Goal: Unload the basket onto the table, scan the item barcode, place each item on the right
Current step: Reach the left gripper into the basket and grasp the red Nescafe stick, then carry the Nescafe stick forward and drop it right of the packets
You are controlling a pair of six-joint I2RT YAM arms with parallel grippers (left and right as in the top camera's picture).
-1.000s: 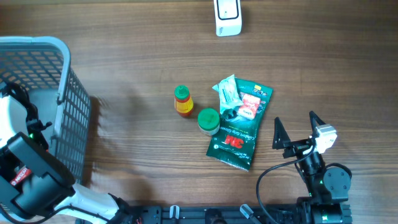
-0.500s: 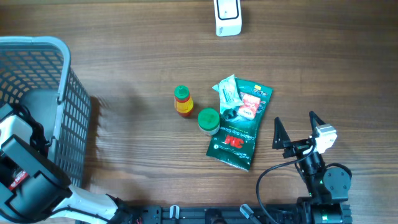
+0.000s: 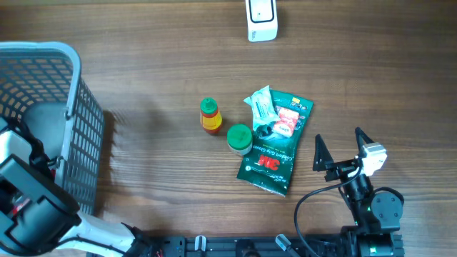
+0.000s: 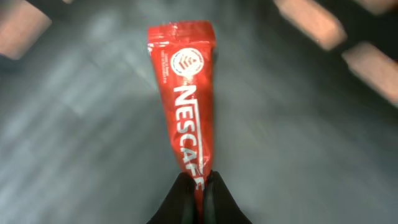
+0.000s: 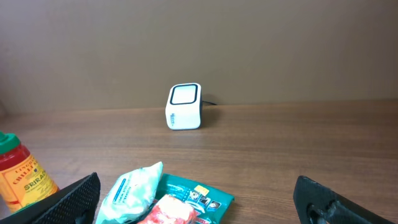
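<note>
Overhead, the light is soft and even, and the basket [image 3: 50, 53] throws a faint shadow onto the wooden table [image 3: 157, 71] beside it. The left wrist view is dim and smeared — only the red sachet [image 4: 186, 106] reads fairly sharp — while the right wrist view is bright and clear.

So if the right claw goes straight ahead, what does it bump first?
Probably the white scanner, dead ahead; the green packet lies nearer but low, so the open right gripper might pass above it.
</note>
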